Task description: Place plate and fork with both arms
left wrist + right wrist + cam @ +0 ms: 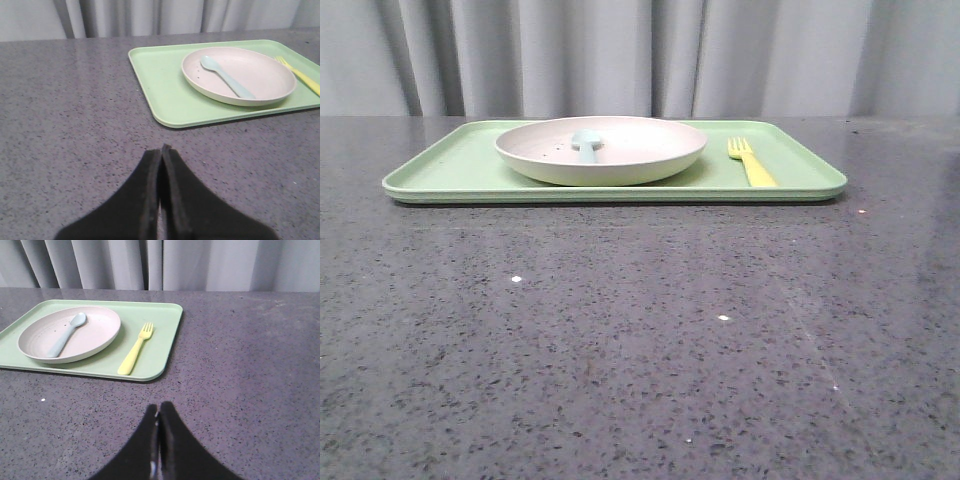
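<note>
While both arms hang back over the bare desk (640, 340), the plate (601, 150) sits on the green tray (440, 172) toward its left half, with a pale blue spoon (226, 77) lying inside it. Just beside the plate on the tray's right part lies the fork (136, 348), apart from the plate, tines pointing away from the robot.

Seen from its wrist camera, the left gripper (161, 150) has its jaws clenched together on nothing; the right gripper (158, 412) is likewise pressed closed and empty. Both are well short of the tray.

Likely the plate is stiff, light and smooth. Its raised rim on the near-left side looks the best place to pinch, and the loose spoon may slide if the plate tilts. Thin, flat and probably very light, the fork offers little height; gripping across the middle of its handle seems safest, though it could skid on the slick tray.
</note>
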`<state>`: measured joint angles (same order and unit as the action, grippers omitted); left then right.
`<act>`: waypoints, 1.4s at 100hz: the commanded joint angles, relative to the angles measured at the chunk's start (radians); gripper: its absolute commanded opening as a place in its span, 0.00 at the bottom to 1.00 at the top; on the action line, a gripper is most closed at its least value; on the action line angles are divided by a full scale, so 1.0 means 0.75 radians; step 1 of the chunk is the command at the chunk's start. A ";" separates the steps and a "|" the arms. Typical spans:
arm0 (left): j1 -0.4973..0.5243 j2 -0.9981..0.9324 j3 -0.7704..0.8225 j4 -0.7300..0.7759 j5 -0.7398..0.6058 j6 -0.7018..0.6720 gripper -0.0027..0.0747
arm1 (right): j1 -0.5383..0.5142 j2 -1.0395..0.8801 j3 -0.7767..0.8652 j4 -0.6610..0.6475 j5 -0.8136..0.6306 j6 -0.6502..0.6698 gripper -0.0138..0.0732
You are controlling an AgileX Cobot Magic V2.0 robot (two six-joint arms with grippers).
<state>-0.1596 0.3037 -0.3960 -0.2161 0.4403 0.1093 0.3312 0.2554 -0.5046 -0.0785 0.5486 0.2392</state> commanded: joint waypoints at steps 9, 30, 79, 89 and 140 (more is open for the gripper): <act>0.057 -0.033 0.038 0.058 -0.315 -0.015 0.01 | -0.004 0.011 -0.032 -0.024 -0.101 -0.012 0.08; 0.153 -0.103 0.157 0.098 -0.395 -0.017 0.01 | -0.004 0.011 -0.032 -0.024 -0.101 -0.012 0.08; 0.249 -0.358 0.467 0.205 -0.569 -0.109 0.01 | -0.004 0.011 -0.032 -0.024 -0.101 -0.012 0.08; 0.249 -0.398 0.544 0.194 -0.633 -0.109 0.01 | -0.004 0.011 -0.032 -0.024 -0.101 -0.012 0.08; 0.247 -0.452 0.545 0.185 -0.587 -0.109 0.01 | -0.004 0.011 -0.032 -0.024 -0.101 -0.012 0.08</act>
<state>0.0236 -0.0036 0.0000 -0.0675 0.0832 0.0360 0.3312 0.2554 -0.5046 -0.0785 0.5486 0.2392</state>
